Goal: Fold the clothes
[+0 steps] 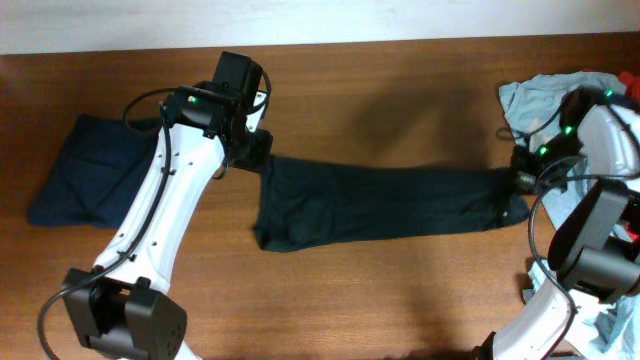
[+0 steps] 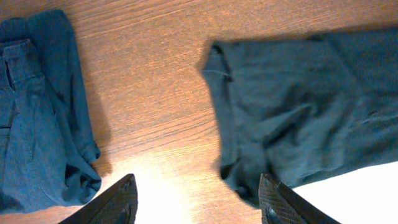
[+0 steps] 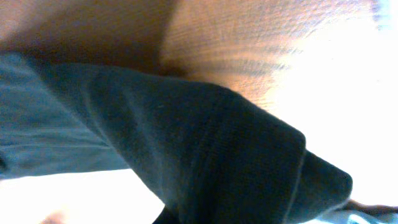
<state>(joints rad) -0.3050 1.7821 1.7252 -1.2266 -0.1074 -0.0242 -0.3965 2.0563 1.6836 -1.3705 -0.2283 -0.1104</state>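
A long black garment [image 1: 380,205] lies stretched across the middle of the table. My left gripper [image 1: 250,143] hovers at its left end. In the left wrist view the left gripper [image 2: 199,205] is open and empty, with the black garment's [image 2: 298,112] corner beside the right finger. My right gripper [image 1: 520,180] is at the garment's right end. In the right wrist view the black cloth [image 3: 205,149] covers about half the frame and hides the fingers, which seem shut on it. A folded dark-navy garment [image 1: 80,170] lies at the far left and also shows in the left wrist view [image 2: 37,124].
A light-blue heap of clothes [image 1: 540,95] sits at the back right, behind my right arm. A bit of red cloth [image 1: 630,232] shows at the right edge. The table's far edge meets a white strip [image 1: 320,20].
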